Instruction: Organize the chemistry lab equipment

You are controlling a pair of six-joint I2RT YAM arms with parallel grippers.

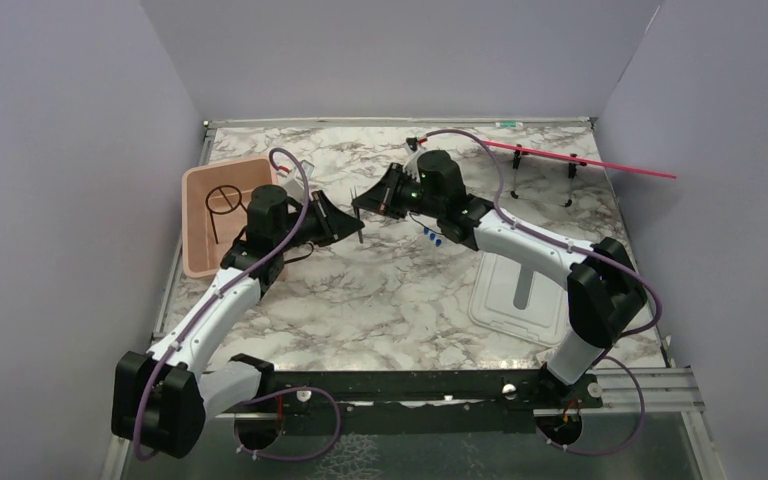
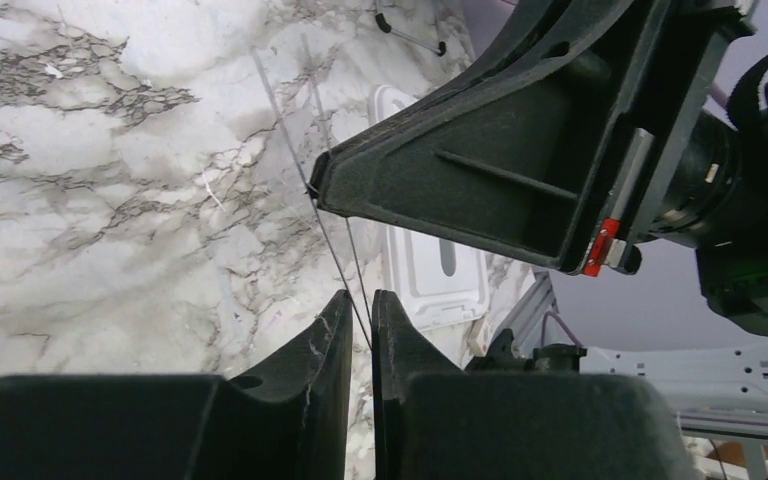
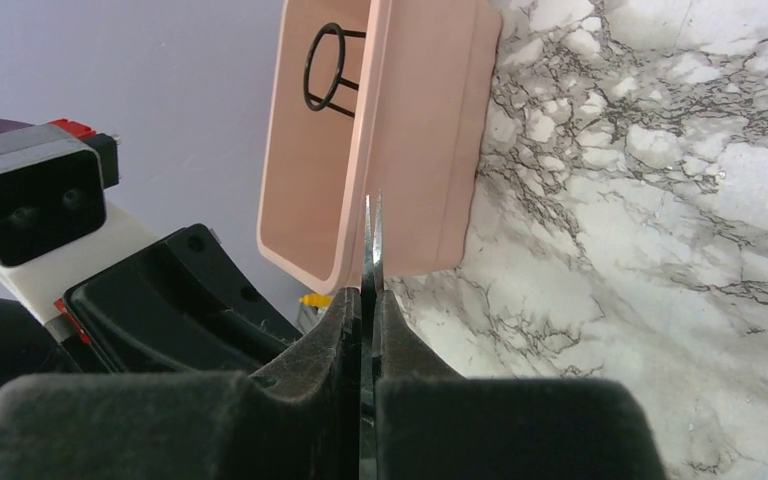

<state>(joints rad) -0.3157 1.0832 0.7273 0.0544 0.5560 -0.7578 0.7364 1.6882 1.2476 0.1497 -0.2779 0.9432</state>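
Thin metal tongs [image 1: 358,190] hang over the table's middle, pinched between both grippers. My right gripper [image 1: 361,206] is shut on them; in the right wrist view [image 3: 368,295] their two tips [image 3: 371,225] stick out past the pads. My left gripper [image 1: 359,234] is closed to a narrow slit just below, with the tongs' thin wire legs [image 2: 335,250] running into the slit [image 2: 362,300]. The black wire ring [image 1: 225,200] lies in the pink tub [image 1: 200,215]. Clear blue-capped tubes [image 1: 430,238] lie under the right arm. The amber tubing is out of view.
A white lid [image 1: 520,295] with a grey slot lies at the front right and shows in the left wrist view [image 2: 440,270]. A red rod [image 1: 580,158] rests on black stands at the back right. Purple walls close in the table on three sides.
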